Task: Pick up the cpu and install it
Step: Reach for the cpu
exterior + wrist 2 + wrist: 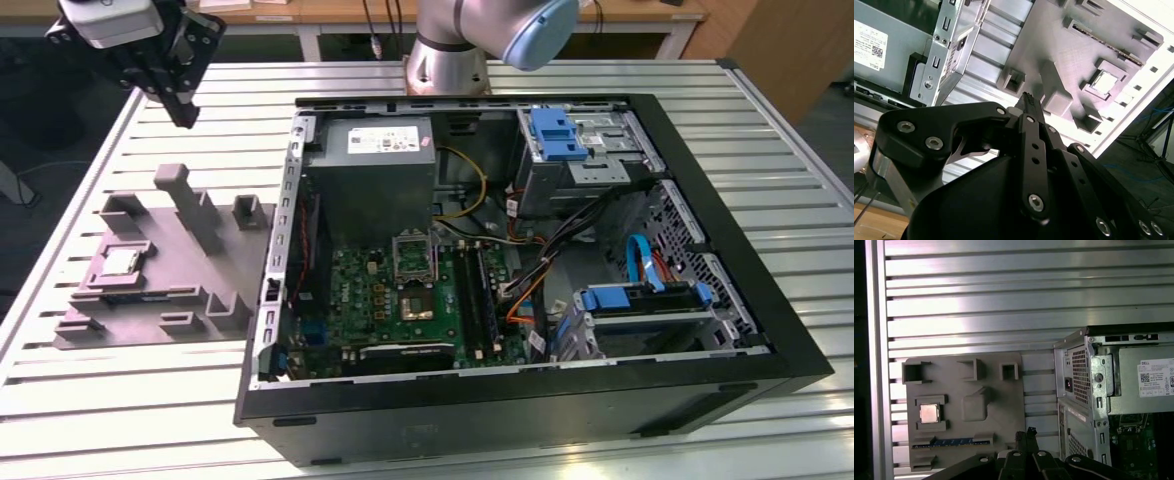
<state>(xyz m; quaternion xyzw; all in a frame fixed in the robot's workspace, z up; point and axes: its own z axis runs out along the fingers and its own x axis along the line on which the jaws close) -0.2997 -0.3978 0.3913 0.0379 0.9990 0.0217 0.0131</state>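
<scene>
The cpu (120, 262) is a small square chip with a pale silver top. It lies flat in a square pocket of the grey holder plate (174, 265) on the exterior view's left, beside the open computer case. Both wrist views show the cpu (929, 413) (1104, 82) in that pocket. My gripper (183, 112) hangs high above the table's far corner on that left side, well away from the chip. Its dark fingers are shut together with nothing between them, which the gripper (1026, 97) (1030, 431) tip in both wrist views confirms. Inside the case, the silver metal socket frame (414, 255) sits on the green board.
The open black computer case (787, 340) takes up the middle and the exterior view's right of the slatted metal table (160, 400). Its grey power supply (380, 170) sits at the far side. The holder plate has upright blocks (187, 205) and a memory stick (949, 442).
</scene>
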